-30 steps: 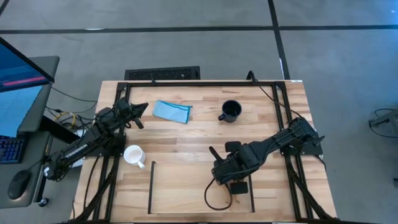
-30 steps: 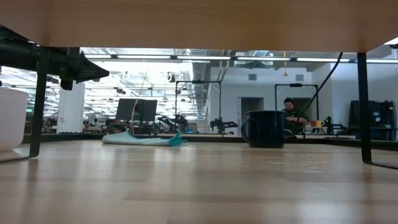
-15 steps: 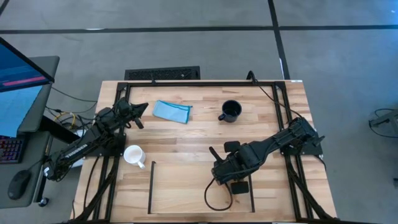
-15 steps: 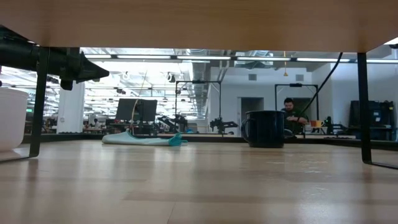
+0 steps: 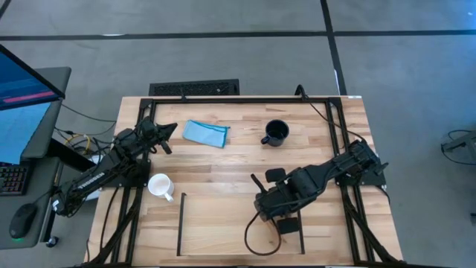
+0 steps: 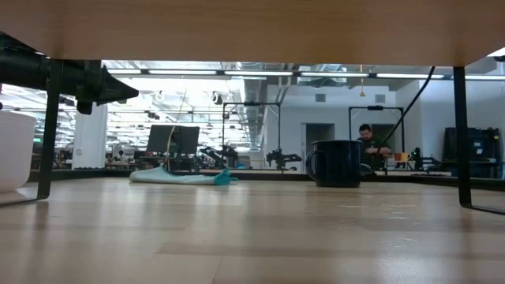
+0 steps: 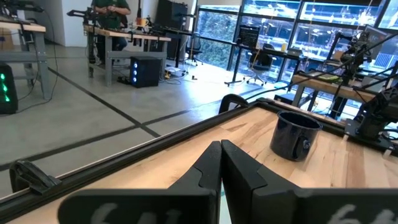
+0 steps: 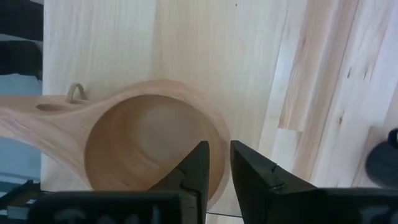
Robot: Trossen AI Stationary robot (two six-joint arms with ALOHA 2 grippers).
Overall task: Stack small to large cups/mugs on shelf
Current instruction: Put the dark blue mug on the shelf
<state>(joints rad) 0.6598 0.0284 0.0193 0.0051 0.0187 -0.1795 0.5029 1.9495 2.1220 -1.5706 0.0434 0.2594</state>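
Cups are the matter here, and from the high view none is stacked yet: the white mug (image 5: 159,184) stands on the tabletop (image 5: 223,160) just outside the shelf's (image 5: 181,223) left rail, the dark mug (image 5: 276,133) sits well apart toward the far edge, near the folded blue cloth (image 5: 205,132), and the right pincer (image 5: 277,217) is over the shelf's right part, the wooden cup hidden under the arm. The left pincer (image 5: 168,129) waits near the far left corner. In the low view the dark mug (image 6: 338,163) stands alone on the wood, the white mug (image 6: 14,151) shows at the left edge beside a shelf post, and the cloth (image 6: 180,177) lies farther off; a person sits in the room behind. The left wrist view shows the left pincer (image 7: 220,167) with its fingers pressed together on nothing, and the dark mug (image 7: 295,134) ahead. The right wrist view shows the right pincer (image 8: 215,165) part open above the rim of the small wooden cup (image 8: 146,146), which stands on pale wood. My judgement: the smallest cup has been placed on the shelf; both mugs are left.
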